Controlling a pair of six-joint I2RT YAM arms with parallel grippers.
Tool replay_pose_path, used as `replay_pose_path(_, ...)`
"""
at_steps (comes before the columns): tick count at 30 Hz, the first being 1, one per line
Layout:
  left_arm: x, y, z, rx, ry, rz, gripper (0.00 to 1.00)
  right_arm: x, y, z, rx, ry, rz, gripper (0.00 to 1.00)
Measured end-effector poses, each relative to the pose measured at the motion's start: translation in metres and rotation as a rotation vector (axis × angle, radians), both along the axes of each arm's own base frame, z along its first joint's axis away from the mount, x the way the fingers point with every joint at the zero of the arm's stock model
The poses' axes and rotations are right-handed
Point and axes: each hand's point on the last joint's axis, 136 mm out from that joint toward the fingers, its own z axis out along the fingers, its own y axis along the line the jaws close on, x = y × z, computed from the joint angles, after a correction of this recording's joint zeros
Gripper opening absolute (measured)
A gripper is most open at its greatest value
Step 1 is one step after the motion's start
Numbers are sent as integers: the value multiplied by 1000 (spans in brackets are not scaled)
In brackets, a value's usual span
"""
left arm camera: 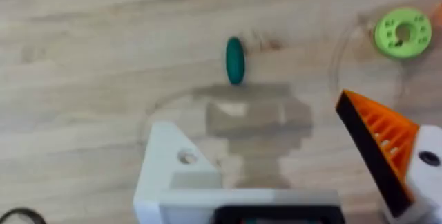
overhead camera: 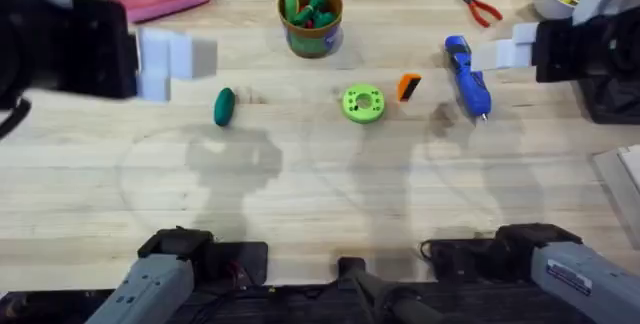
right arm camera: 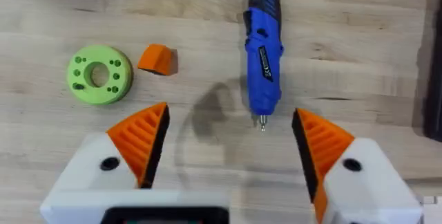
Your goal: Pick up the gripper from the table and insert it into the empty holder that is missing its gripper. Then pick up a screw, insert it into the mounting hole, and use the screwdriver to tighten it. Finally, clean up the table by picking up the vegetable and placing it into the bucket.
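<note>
Step one not started: orange gripper [right arm camera: 156,59] loose on table [overhead camera: 320,204], beyond right arm's spread fingers [right arm camera: 141,141], between green disc [right arm camera: 100,74] and screwdriver [right arm camera: 263,44]. Left arm's fingers spread, empty; one is bare white holder [left arm camera: 173,165], vegetable [left arm camera: 235,60] ahead. Next: right descends, pinches wedge, seats it on holder.

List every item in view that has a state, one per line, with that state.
Gripper: loose on the table beside the green disc.
Holder: bare, no orange tip fitted.
Screwdriver: lying flat on the table, unheld.
Vegetable: lying on the table, not in the bucket.
Bucket: upright, holding green and red pieces.
Left hand: open, empty.
Right hand: open, empty, over the screwdriver's bit.
</note>
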Motion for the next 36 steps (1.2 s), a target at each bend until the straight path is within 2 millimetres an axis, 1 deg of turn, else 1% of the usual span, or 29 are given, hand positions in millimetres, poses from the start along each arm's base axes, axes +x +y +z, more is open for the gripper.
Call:
replay_pose_path(4, -24, 1, -16, 5, 102, 0, 987, 0, 0, 0, 0, 0, 0, 992)
replay_pose_path(5, -26, 1, -17, 5, 112, 0, 987, 0, 0, 0, 0, 0, 0, 992)
replay_pose_path(7, -23, 1, -15, 5, 98, 0, 987, 0, 0, 0, 0, 0, 0, 991)
replay_pose_path(10, -10, 0, -5, 2, 30, 0, 987, 0, 0, 0, 0, 0, 0, 991)
replay_pose_path(13, 9, 0, 8, 10, -63, -14, 987, 0, 0, 0, 0, 0, 0, 992)
replay_pose_path(15, 19, -1, 10, 23, -103, -28, 988, 0, 0, 0, 0, 0, 0, 992)
replay_pose_path(18, 42, -2, 9, 35, -194, -42, 987, 0, 0, 0, 0, 0, 0, 991)
replay_pose_path(21, 66, -3, 2, 41, -308, -48, 987, 0, 0, 0, 0, 0, 0, 992)
replay_pose_path(23, 75, -4, -4, 42, -395, -49, 986, 0, 0, 0, 0, 0, 0, 991)
replay_pose_path(24, 76, -4, -7, 41, -428, -51, 987, 0, 0, 0, 0, 0, 0, 992)
replay_pose_path(27, 71, -8, -19, 31, -535, -66, 987, 0, 0, 0, 0, 0, 0, 991)
replay_pose_path(31, 54, -15, -35, 6, -650, -105, 986, 0, 0, 0, 0, -1, 0, 992)
replay_pose_path(36, 37, -25, -56, -23, -753, -162, 986, 0, 0, 0, 0, 0, 0, 992)
